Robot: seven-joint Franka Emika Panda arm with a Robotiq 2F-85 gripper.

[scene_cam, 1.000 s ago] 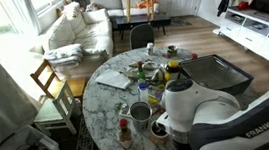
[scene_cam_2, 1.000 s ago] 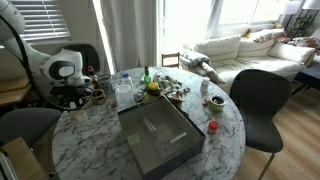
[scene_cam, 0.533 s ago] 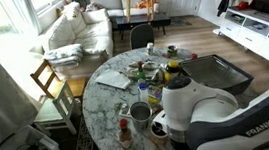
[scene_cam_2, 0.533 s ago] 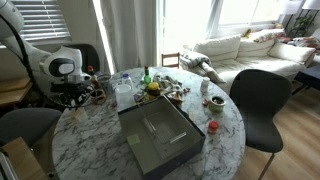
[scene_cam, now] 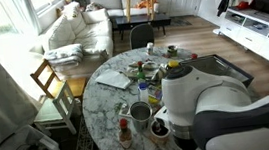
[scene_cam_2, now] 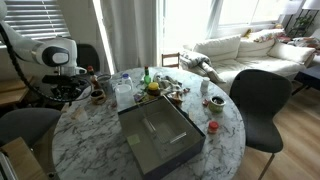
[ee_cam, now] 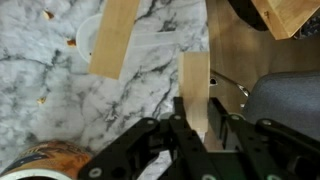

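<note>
Wrist view: gripper (ee_cam: 197,135) at edge of marble table (ee_cam: 60,100) — fingers pressed on both long sides of pale wooden block (ee_cam: 196,80), pinching its near end. Block runs straight away from gripper along table rim; lifted or resting, cannot tell. Up-left, second wooden block (ee_cam: 115,40) lies apart, tilted. Beside gripper, patterned cup (ee_cam: 35,165). In exterior view, dark tray (scene_cam_2: 160,135) mid-table — well apart.

Wooden block (ee_cam: 196,80) between gripper (ee_cam: 196,128) fingers, second block (ee_cam: 116,38) beside, on table (ee_cam: 50,90)
</note>
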